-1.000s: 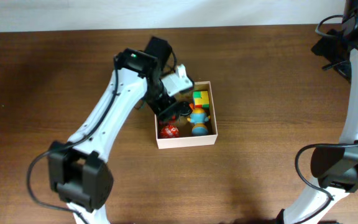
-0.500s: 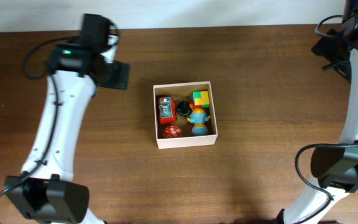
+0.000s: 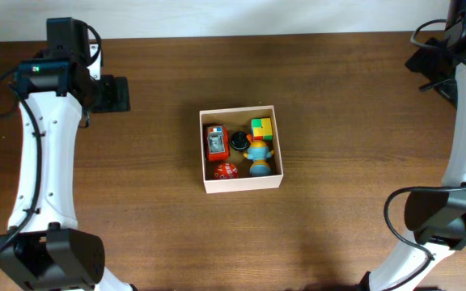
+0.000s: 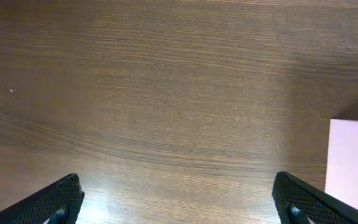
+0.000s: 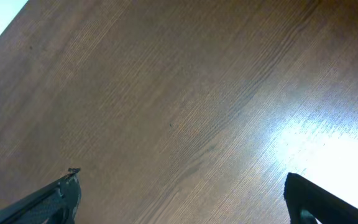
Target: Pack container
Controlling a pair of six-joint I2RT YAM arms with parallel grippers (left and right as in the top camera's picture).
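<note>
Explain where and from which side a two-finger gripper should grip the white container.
Pinch the container by its thin wall at the overhead view's top, coming straight down, one finger inside, one outside. The box looks too wide to span, and the toys leave bare floor there.

the container [image 3: 241,184] sits at the centre of the table [image 3: 346,121]. inside it, the boxy toy [image 3: 215,142] lies along the left wall, with the ball [image 3: 223,170] in front of it. the disc [image 3: 239,141] sits mid-rear. the block stack [image 3: 261,128] is at right-rear, with the figure [image 3: 258,155] in front of it.
</note>
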